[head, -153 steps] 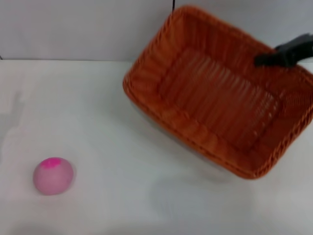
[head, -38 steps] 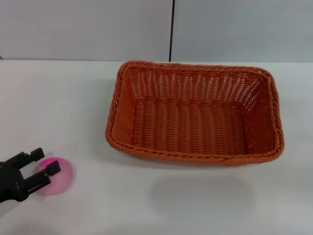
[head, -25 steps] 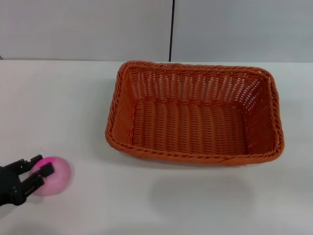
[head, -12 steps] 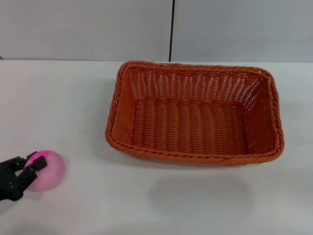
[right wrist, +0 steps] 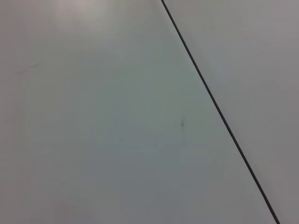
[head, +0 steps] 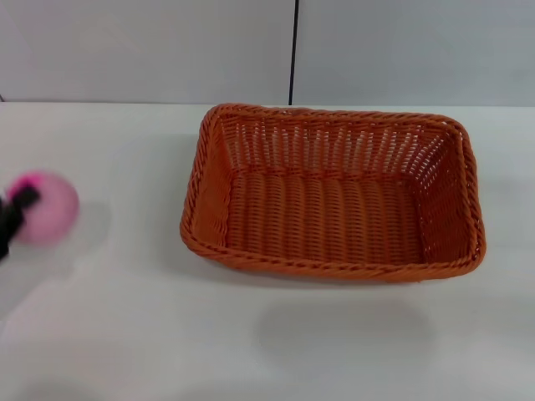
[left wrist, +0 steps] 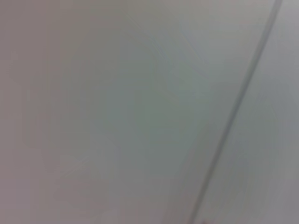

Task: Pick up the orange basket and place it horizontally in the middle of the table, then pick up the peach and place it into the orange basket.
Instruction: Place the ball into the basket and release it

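Observation:
The orange basket rests flat on the white table, long side across the head view, around the middle and a bit right. The peach, pale pink with a magenta top, hangs above the table at the far left edge of that view and casts a faint shadow below. My left gripper is shut on the peach, with only a black finger showing at the frame edge. The right gripper is out of view. Both wrist views show only a pale wall with a dark seam.
A grey wall with a vertical dark seam stands behind the table's far edge. The basket is empty inside. Bare tabletop stretches between the peach and the basket's left rim.
The left gripper closed on the peach and raised it off the table, upward in the head view. The basket, carried by the right gripper six seconds ago, now lies still.

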Tool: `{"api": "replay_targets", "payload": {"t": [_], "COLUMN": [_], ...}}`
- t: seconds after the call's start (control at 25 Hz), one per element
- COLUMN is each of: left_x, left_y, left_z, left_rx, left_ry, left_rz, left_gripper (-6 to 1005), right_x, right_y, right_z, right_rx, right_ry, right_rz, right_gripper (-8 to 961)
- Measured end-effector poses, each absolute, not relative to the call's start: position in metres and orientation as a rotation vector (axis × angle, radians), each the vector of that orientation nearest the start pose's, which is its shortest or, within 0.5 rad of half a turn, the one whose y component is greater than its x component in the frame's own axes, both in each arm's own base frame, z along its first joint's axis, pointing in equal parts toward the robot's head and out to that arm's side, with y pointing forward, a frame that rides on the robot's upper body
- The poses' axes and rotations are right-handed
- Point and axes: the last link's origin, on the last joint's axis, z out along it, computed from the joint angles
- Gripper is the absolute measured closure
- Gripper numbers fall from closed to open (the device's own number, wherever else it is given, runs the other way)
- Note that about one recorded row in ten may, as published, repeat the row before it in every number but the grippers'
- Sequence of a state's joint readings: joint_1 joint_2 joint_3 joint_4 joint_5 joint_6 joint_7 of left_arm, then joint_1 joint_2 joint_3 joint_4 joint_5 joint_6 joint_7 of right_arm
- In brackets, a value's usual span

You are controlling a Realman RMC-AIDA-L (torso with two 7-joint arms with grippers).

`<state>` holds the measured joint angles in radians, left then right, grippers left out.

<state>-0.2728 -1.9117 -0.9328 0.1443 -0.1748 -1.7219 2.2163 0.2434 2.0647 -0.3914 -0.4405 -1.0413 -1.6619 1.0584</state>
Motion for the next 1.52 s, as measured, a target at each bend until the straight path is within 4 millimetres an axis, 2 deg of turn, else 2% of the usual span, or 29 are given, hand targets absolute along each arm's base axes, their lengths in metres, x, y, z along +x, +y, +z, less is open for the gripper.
{"api": "replay_targets", "payload": {"t": [0.04, 0.08, 0.12, 0.16, 0.2, 0.24, 0.28, 0.32, 0.4, 0.44, 0.52, 0.56, 0.68, 0.76, 0.8, 0.88, 1.04, 1.2, 1.52], "left_x": [-0.367, -0.367, -0.361, -0.346, -0.346, -0.332, -0.332, -0.323, -0.306, -0.286, -0.279, -0.262, -0.255, -0.243, -0.243, -0.233, -0.228, -0.229, -0.231], "left_y": [0.227, 0.227, 0.235, 0.251, 0.251, 0.266, 0.266, 0.274, 0.288, 0.301, 0.306, 0.315, 0.319, 0.325, 0.325, 0.331, 0.331, 0.329, 0.328], "left_z": [0.045, 0.045, 0.046, 0.045, 0.045, 0.042, 0.042, 0.041, 0.034, 0.023, 0.018, 0.003, -0.004, -0.021, -0.021, -0.043, -0.053, -0.053, -0.052], "left_rx": [-1.931, -1.931, -1.902, -1.890, -1.890, -1.892, -1.892, -1.894, -1.911, -1.958, -1.982, -2.055, -2.088, -2.156, -2.156, -2.251, -2.274, -2.289, -2.287], "left_ry": [-0.852, -0.852, -0.831, -0.795, -0.795, -0.773, -0.773, -0.762, -0.741, -0.726, -0.723, -0.723, -0.724, -0.741, -0.741, -0.773, -0.801, -0.799, -0.802], "left_rz": [-1.145, -1.145, -1.192, -1.267, -1.267, -1.329, -1.329, -1.366, -1.424, -1.467, -1.476, -1.480, -1.474, -1.439, -1.439, -1.356, -1.343, -1.333, -1.330], "left_gripper": [880, 883, 887, 891, 895, 899, 907, 915, 932, 940, 943, 945, 950, 951, 949, 946, 941, 740, 589], "right_x": [0.346, 0.346, 0.346, 0.346, 0.346, 0.347, 0.347, 0.347, 0.349, 0.351, 0.352, 0.353, 0.354, 0.356, 0.356, 0.356, 0.358, 0.359, 0.359], "right_y": [0.261, 0.261, 0.261, 0.260, 0.260, 0.259, 0.259, 0.258, 0.256, 0.254, 0.253, 0.251, 0.249, 0.247, 0.247, 0.247, 0.246, 0.246, 0.246], "right_z": [0.129, 0.129, 0.129, 0.128, 0.128, 0.127, 0.127, 0.126, 0.126, 0.127, 0.127, 0.127, 0.127, 0.127, 0.127, 0.126, 0.126, 0.127, 0.126], "right_rx": [-1.437, -1.437, -1.436, -1.435, -1.435, -1.433, -1.433, -1.430, -1.418, -1.405, -1.400, -1.396, -1.394, -1.392, -1.392, -1.390, -1.378, -1.377, -1.374], "right_ry": [0.479, 0.479, 0.480, 0.482, 0.482, 0.486, 0.486, 0.491, 0.497, 0.500, 0.500, 0.504, 0.507, 0.510, 0.510, 0.513, 0.525, 0.526, 0.527], "right_rz": [1.323, 1.323, 1.323, 1.323, 1.323, 1.327, 1.327, 1.330, 1.332, 1.330, 1.328, 1.324, 1.320, 1.316, 1.316, 1.316, 1.317, 1.317, 1.318], "right_gripper": [417, 417, 417, 417, 417, 417, 417, 417, 417, 417, 417, 417, 418, 418, 418, 418, 418, 418, 417]}}
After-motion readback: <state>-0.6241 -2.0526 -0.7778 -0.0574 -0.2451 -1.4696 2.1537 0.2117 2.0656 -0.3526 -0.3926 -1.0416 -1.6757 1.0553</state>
